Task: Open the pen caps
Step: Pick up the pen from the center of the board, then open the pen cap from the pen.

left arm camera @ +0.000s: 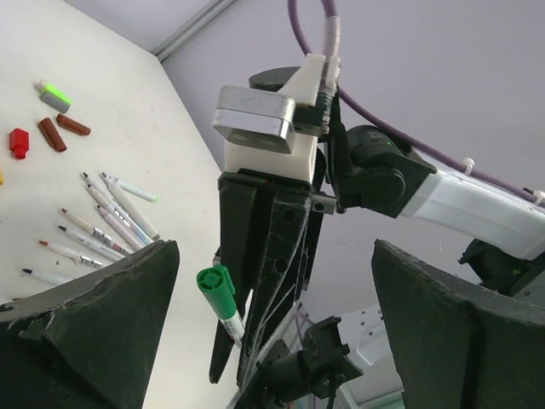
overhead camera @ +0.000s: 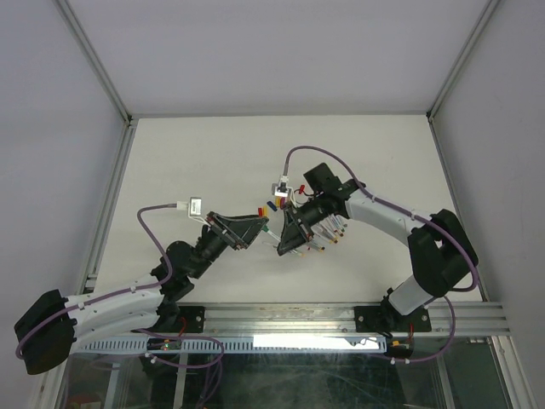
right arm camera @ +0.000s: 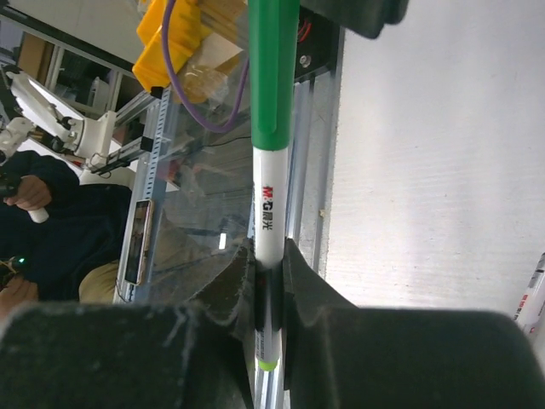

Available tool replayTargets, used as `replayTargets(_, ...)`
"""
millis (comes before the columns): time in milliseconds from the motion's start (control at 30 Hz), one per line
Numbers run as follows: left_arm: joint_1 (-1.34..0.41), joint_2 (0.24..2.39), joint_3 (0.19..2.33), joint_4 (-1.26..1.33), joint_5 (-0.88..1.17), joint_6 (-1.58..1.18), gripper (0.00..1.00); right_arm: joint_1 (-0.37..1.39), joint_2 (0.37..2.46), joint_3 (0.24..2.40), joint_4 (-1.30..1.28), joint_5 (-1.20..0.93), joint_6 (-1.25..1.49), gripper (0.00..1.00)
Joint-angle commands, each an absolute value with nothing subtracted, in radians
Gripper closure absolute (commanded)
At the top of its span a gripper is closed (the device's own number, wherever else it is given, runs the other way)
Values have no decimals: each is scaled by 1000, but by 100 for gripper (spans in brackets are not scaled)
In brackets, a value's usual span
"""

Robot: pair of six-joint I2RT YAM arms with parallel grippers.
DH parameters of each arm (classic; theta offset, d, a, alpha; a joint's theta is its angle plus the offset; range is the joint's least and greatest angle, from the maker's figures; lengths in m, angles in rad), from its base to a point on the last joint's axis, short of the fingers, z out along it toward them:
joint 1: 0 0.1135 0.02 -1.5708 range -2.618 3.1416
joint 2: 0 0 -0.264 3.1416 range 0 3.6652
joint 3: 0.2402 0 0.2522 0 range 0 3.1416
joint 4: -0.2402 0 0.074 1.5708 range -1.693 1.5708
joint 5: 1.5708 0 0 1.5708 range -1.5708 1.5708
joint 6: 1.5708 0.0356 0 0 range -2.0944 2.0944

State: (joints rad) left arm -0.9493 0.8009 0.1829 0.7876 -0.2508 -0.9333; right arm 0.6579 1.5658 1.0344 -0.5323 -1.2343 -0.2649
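My right gripper (right arm camera: pixel 268 281) is shut on the white barrel of a pen (right arm camera: pixel 270 213) whose green cap (right arm camera: pixel 274 77) is still on. In the left wrist view that green cap (left arm camera: pixel 217 288) sticks out of the right gripper (left arm camera: pixel 255 256), between my left gripper's (left arm camera: pixel 274 251) wide-open fingers (left arm camera: pixel 94 324) and touching neither. From above, the left gripper (overhead camera: pixel 255 232) faces the right gripper (overhead camera: pixel 285 240) closely. Loose pen caps lie on the table: red (left arm camera: pixel 19 142), dark red (left arm camera: pixel 53 135), green-grey (left arm camera: pixel 53 95), and a small cluster (overhead camera: pixel 271 205). Several uncapped pens (left arm camera: pixel 102 221) lie side by side.
The row of uncapped pens (overhead camera: pixel 328 232) lies just right of the right gripper. A metal rail (overhead camera: pixel 341 315) runs along the near table edge. White walls enclose the table (overhead camera: pixel 213 162). The right arm's purple cable (left arm camera: pixel 328 34) loops above its wrist.
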Motion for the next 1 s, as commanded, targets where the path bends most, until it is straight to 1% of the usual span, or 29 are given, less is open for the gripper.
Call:
replayTargets(0, -953, 792, 186, 867, -193, -841, 2, 631, 1563, 1076, -546, -1349, -291, 100)
replayTargets(33, -953, 798, 181, 876, -195, -846, 5, 627, 1563, 1075, -542, -1358, -287, 100)
replayTargets(100, -953, 812, 179, 888, -199, -851, 16, 624, 1565, 1074, -540, -1368, -283, 100)
replayTargets(167, -953, 827, 186, 890, -199, -853, 23, 623, 1567, 1074, -540, -1374, -281, 100)
replayTargets(267, -953, 856, 206, 878, -199, -856, 35, 623, 1573, 1074, -539, -1378, -281, 100)
replayTargets(467, -953, 936, 234, 919, -169, -873, 53, 623, 1575, 1074, -543, -1371, -281, 100)
replayTargets(500, -953, 946, 236, 928, -162, -876, 58, 624, 1574, 1074, -542, -1368, -282, 100)
replayTargets(533, -953, 953, 237, 938, -158, -882, 67, 623, 1575, 1074, -543, -1365, -282, 100)
replayTargets(633, -953, 952, 238, 936, -178, -887, 98, 625, 1578, 1079, -564, -1352, -307, 100)
replayTargets(667, -951, 940, 237, 929, -195, -887, 100, 624, 1582, 1082, -576, -1350, -325, 100)
replayTargets(800, -881, 849, 271, 836, -265, -831, 100, 630, 1596, 1084, -604, -1346, -347, 100)
replayTargets(867, -805, 793, 304, 758, -306, -797, 100, 636, 1603, 1084, -609, -1337, -348, 100)
replayTargets(967, -629, 734, 333, 708, -309, -821, 100, 647, 1611, 1092, -631, -1325, -365, 100)
